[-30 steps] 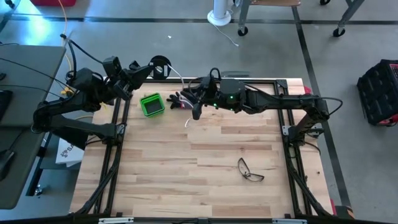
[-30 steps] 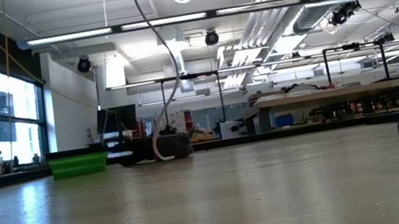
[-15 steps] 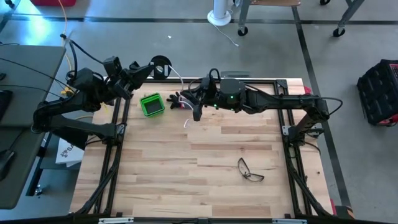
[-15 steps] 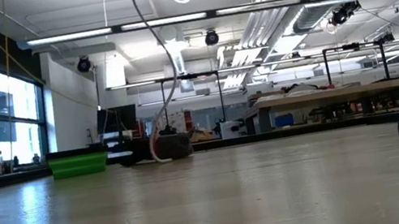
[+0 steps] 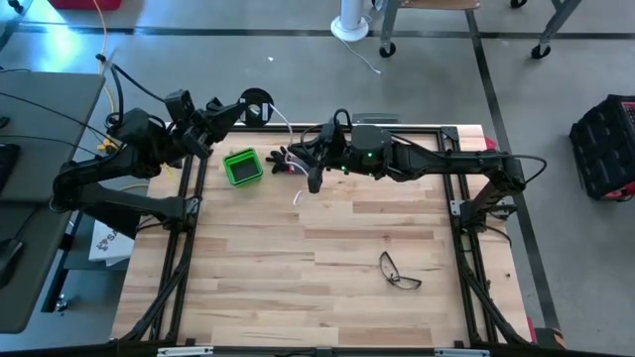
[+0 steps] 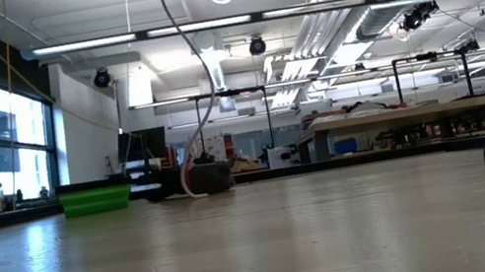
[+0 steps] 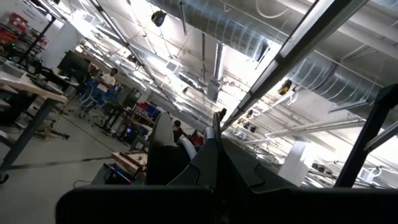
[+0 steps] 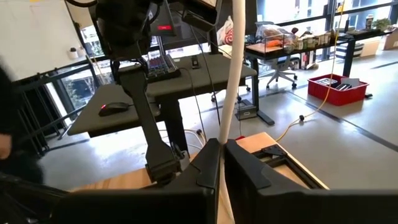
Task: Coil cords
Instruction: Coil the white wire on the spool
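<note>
Right gripper, high above the table to the right of the green square plastic tray, is closed on the thin white flexible cord, which runs upright between its fingers. Left gripper, closed, holds the small round black reel.

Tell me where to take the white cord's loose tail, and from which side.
Probably just short of its free end, coming straight down from above: that tail of the white cord lies on bare wood, apart from the green box. Higher up, the right gripper is shut on it, toward the reel.
</note>
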You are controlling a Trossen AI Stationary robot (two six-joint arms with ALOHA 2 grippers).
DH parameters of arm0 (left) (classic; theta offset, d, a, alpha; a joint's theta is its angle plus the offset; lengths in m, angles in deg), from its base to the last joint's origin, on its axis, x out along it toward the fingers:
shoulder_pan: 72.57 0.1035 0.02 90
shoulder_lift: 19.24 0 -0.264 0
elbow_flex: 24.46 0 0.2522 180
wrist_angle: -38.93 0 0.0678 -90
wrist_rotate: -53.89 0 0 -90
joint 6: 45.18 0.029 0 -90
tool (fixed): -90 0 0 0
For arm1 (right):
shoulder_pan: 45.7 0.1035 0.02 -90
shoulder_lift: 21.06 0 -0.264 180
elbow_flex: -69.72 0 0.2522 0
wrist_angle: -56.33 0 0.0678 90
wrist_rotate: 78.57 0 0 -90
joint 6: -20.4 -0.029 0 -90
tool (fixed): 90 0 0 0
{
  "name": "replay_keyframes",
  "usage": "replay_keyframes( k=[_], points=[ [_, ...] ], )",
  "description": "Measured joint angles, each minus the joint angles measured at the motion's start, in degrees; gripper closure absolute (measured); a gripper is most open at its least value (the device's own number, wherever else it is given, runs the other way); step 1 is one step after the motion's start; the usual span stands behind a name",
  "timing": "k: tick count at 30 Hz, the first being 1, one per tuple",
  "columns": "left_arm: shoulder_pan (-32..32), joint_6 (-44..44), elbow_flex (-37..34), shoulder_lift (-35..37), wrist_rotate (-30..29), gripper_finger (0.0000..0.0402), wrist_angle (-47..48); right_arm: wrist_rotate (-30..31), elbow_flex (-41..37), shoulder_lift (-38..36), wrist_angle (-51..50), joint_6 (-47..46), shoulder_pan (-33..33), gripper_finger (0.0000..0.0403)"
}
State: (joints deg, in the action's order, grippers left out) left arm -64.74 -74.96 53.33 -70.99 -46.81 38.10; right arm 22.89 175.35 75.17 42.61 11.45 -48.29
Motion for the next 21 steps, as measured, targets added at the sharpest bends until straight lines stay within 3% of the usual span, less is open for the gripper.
replay_keyframes(
  k=[4, 13, 21],
  points=[
    [0.0, 0.7, 0.0, 0.0, -0.4, 0.0401, 0.0, 0.0, 0.0, 0.0, 0.1, -0.1, 0.0, 0.0377],
    [0.0, 1.1, 0.0, 0.0, -1.7, 0.0401, -0.4, 1.6, 0.0, 0.0, 0.2, 0.0, 0.0, 0.0289],
    [0.0, 1.1, 0.0, 0.0, -1.9, 0.0401, -0.4, 1.6, 0.0, 0.0, 0.2, 0.2, 0.0, 0.0279]
  ],
)
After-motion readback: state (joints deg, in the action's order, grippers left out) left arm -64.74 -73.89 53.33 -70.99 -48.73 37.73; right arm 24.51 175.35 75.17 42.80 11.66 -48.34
